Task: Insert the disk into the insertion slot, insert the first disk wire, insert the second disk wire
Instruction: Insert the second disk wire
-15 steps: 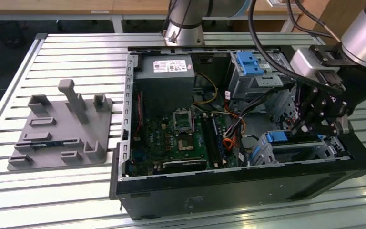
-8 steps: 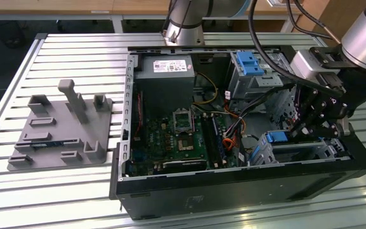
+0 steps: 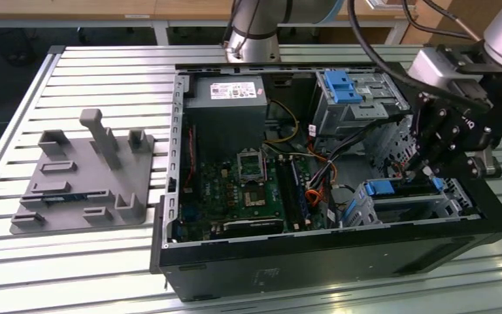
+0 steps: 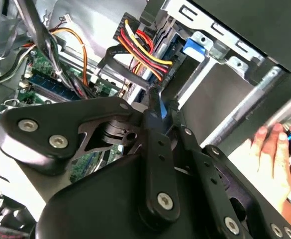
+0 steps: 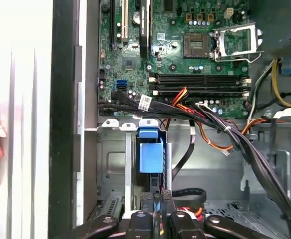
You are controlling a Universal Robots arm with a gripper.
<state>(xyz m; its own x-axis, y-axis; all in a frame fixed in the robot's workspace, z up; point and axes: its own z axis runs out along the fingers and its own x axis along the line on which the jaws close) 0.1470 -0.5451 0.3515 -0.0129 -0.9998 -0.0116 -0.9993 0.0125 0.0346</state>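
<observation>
Gripper point(image 5: 156, 195) jaws nearly closed — pinching a wire connector point(image 4: 157, 110) beside the disk point(image 5: 150, 157).

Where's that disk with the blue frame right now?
The disk sits low inside the computer case, toward the exterior view's right, in the insertion slot, directly beneath the tool.

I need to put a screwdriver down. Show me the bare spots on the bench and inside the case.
Bare slats lie on the bench behind the gray holder tray, and more in front of it. Inside the computer case it is crowded: wires cross the green board, and the hand hangs by the blue-framed drive.
</observation>
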